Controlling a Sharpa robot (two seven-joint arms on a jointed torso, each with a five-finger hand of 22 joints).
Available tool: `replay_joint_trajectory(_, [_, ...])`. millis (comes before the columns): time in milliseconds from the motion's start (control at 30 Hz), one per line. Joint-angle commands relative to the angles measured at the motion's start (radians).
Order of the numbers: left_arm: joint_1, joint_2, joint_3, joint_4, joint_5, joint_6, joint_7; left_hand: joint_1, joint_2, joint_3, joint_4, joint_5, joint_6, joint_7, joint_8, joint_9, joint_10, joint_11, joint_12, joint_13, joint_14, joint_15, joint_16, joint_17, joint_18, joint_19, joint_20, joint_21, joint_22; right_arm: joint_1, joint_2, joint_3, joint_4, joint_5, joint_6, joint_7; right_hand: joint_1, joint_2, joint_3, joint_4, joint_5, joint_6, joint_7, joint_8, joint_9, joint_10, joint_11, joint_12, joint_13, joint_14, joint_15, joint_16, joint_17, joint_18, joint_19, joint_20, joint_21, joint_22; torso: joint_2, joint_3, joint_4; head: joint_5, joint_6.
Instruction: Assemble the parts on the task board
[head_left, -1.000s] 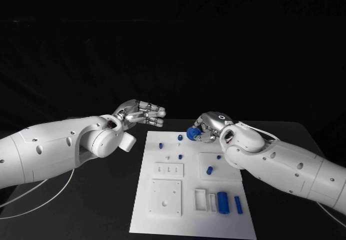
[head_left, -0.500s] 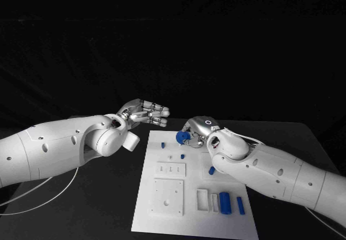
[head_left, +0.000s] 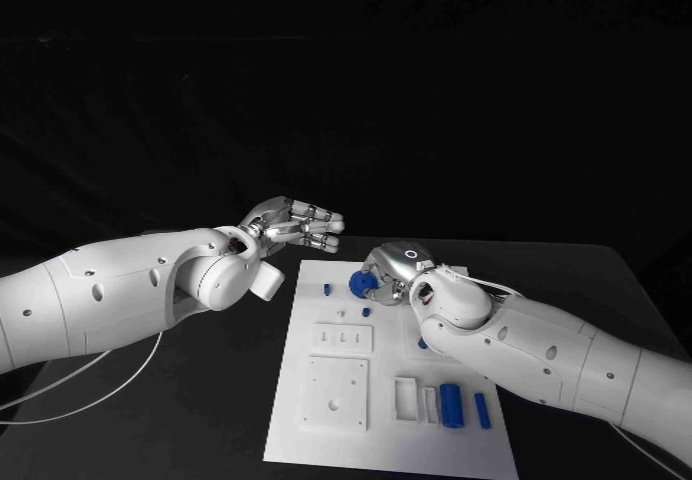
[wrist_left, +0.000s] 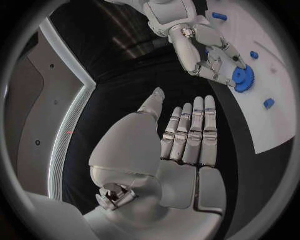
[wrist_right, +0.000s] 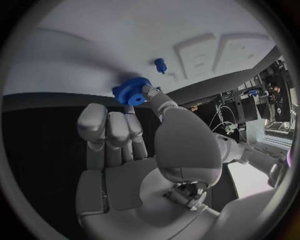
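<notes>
A white task board (head_left: 332, 420) lies on a black bench (head_left: 216, 400). The right robot hand (head_left: 387, 268) reaches over the board's far end and pinches a blue gear (head_left: 364, 283) between its fingertips, holding it just above the board near that far edge. The left robot hand (head_left: 293, 226) hovers beyond the board's far left corner, holding nothing, its fingers straight and side by side with the thumb set apart. Small blue pegs (head_left: 327, 290) stand in the board near the gear, and two blue cylinders (head_left: 450, 404) lie at its near right end beside white slotted blocks (head_left: 407, 398).
</notes>
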Motion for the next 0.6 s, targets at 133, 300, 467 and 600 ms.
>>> replay_joint_trajectory(133, [0.001,0.007,0.001,-0.006,-0.002,0.016,0.006,0.000,0.006,-0.002,-0.006,-0.004,-0.003,0.000,0.004,0.001,-0.004,0.000,0.003,0.002,-0.006,0.002,-0.005,0.001,-0.002,-0.008,0.001,-0.002,-0.001,-0.006,0.003,-0.002,0.005,-0.022,0.019,0.014,0.009,0.002,-0.009,0.001,0.000,0.015,0.005,0.002,0.001,0.007,-0.002,0.001,0.002,0.003,-0.003,0.003,0.000,0.010,0.063,-0.005,0.000,0.000,0.000,0.0003,0.0000,0.002,0.000])
replay_joint_trajectory(300, [0.001,0.009,0.001,-0.008,-0.002,0.017,0.007,0.000,0.007,-0.003,-0.009,-0.004,-0.004,0.000,0.003,0.001,-0.005,0.001,0.003,0.002,-0.006,0.003,-0.006,0.001,-0.002,-0.008,0.001,-0.002,-0.001,-0.009,0.008,-0.002,0.000,-0.019,0.023,0.017,0.009,0.003,-0.011,0.002,-0.001,0.014,0.005,0.002,0.001,0.006,-0.002,0.000,0.001,0.003,-0.003,0.003,0.000,0.010,0.063,-0.005,0.000,0.000,0.000,0.0012,0.0007,0.004,-0.001])
replay_joint_trajectory(467, [0.001,0.010,0.001,-0.008,-0.002,0.016,0.007,0.000,0.007,-0.003,-0.009,-0.004,-0.004,0.000,0.003,0.001,-0.005,0.001,0.003,0.002,-0.006,0.003,-0.006,0.001,-0.002,-0.008,0.001,-0.002,-0.001,-0.011,0.016,-0.003,-0.015,-0.017,0.026,0.020,0.008,0.003,-0.016,0.004,-0.005,0.008,0.006,0.002,0.000,0.003,-0.001,-0.003,-0.002,0.002,-0.002,0.002,-0.002,0.010,0.062,-0.005,-0.002,-0.002,0.000,0.0014,0.0021,0.005,-0.002])
replay_joint_trajectory(600, [0.001,0.011,0.000,-0.009,-0.002,0.016,0.006,0.000,0.007,-0.003,-0.009,-0.004,-0.004,0.000,0.003,0.001,-0.005,0.001,0.003,0.002,-0.006,0.003,-0.006,0.001,-0.002,-0.008,0.001,-0.002,-0.001,-0.011,0.023,-0.004,-0.035,-0.015,0.019,0.022,0.007,0.002,-0.018,0.008,-0.022,-0.010,0.011,0.002,-0.005,-0.001,0.002,-0.010,-0.008,0.002,0.000,-0.002,-0.005,0.011,0.062,-0.003,-0.006,-0.005,0.000,0.0010,0.0012,0.006,-0.001])
